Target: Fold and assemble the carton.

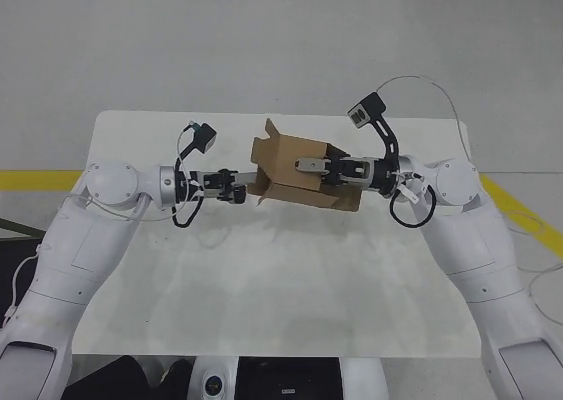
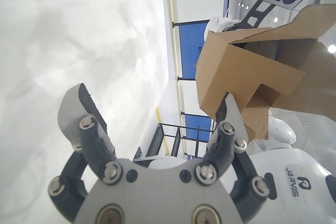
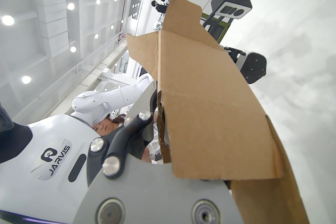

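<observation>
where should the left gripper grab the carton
The carton's loose end flap facing the left gripper, probably approached edge-on from that side, one finger on each face. It is thin flat sheet jutting out, and the right gripper holds the other end.

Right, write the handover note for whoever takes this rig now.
Left gripper: open, one finger touching a flap edge of the carton.
Right gripper: shut on a carton wall, holding it over the table.
Done: carton opened into a box shape.
Left: flaps at the open end stand loose; fold and tuck them.
</observation>
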